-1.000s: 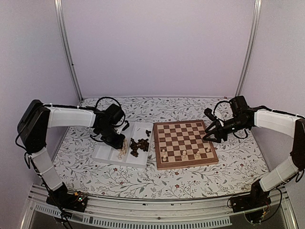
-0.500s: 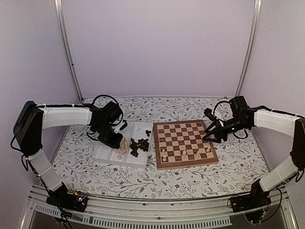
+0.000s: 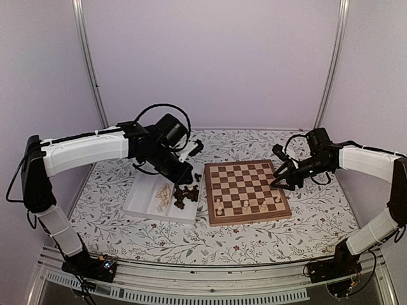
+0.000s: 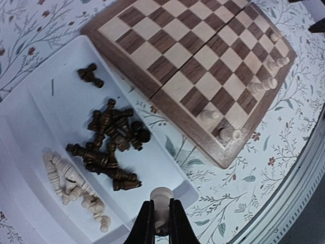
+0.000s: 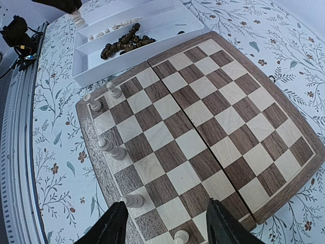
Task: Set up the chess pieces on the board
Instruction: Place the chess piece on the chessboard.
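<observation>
Gripping one cream chess piece (image 4: 161,194), left tool (image 4: 161,208) hangs over tray (image 4: 30,127) rim; right tool (image 5: 166,202), released, at board's (image 3: 241,181) 3 o'clock.

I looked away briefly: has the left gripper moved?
Yes: the left gripper, holding a cream piece, moved right over the white tray toward the board.

I have my left gripper (image 4: 161,216) pinching a cream piece (image 4: 161,195) above the tray (image 4: 45,112). In it, dark pieces (image 4: 109,147) and cream ones (image 4: 71,183) lie in separate compartments. Five cream pieces (image 4: 259,85) stand along the board (image 4: 193,66) edge.
</observation>
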Robot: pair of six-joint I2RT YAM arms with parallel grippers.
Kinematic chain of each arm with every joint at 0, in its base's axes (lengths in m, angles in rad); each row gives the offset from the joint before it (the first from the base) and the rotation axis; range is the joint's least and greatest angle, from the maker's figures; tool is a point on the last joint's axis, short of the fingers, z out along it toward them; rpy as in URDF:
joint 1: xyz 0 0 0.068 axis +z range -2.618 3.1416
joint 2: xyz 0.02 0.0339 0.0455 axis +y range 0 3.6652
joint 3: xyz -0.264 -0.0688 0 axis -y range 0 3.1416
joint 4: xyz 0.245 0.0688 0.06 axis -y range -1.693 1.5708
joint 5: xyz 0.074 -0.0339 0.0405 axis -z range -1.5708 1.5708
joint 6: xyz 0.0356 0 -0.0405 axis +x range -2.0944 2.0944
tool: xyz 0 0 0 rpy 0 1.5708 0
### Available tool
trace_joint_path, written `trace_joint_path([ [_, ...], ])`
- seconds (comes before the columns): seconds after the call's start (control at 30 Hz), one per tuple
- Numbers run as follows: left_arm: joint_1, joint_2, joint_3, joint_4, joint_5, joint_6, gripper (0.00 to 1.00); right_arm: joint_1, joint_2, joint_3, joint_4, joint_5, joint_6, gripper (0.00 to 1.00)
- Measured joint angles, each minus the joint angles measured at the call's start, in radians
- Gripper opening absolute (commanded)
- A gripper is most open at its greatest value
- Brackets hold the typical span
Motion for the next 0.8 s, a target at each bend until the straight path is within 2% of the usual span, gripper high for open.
trace_joint_path([
  [0.13,-0.108,0.097,0.122,0.011,0.019,0.009,0.05,0.0,0.0,0.0,0.0,0.0,0.0,0.55],
  [0.27,-0.164,0.201,0.222,0.018,0.024,0.029,0.05,0.0,0.0,0.001,0.0,0.001,0.0,0.55],
  [0.57,-0.213,0.416,0.389,0.009,0.022,0.086,0.05,0.0,0.0,0.002,0.0,0.007,0.0,0.55],
  [0.8,-0.25,0.508,0.495,-0.033,0.015,0.119,0.05,0.0,0.0,0.002,0.0,0.009,0.0,0.55],
])
